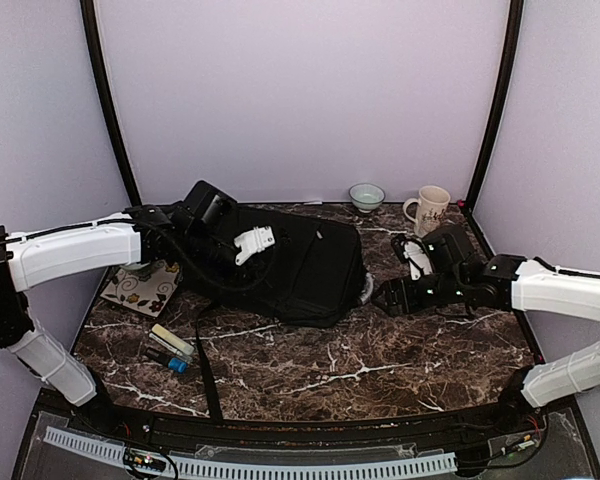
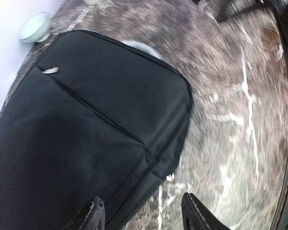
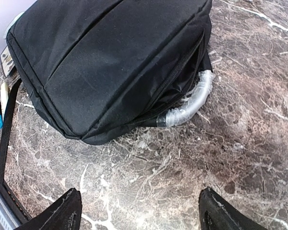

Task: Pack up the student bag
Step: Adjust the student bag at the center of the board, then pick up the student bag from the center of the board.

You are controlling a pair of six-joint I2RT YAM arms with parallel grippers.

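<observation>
Bag (image 1: 290, 265) laid flat on table (image 1: 400, 365), left gripper (image 2: 141, 213) held over its edge, jaws parted, nothing grasped, right gripper (image 3: 139, 211) spread wide over table near silvery handle (image 3: 192, 103), nothing touched, bowl (image 1: 366, 196) and mug (image 1: 430, 210) stood behind bag.

The student bag (image 1: 300, 265): matt black woven cloth, fine weave, with a toothed zip along the edge. Its loop handle (image 3: 192, 103): wrapped in clear, crinkled, glossy plastic film. The bench (image 1: 380, 350): dark brown marble look with white veins, smooth, slight sheen. The bowl (image 1: 366, 195) and mug (image 1: 430, 210): glazed ceramic, glossy. The arm shells (image 1: 70, 252): smooth white plastic.
</observation>
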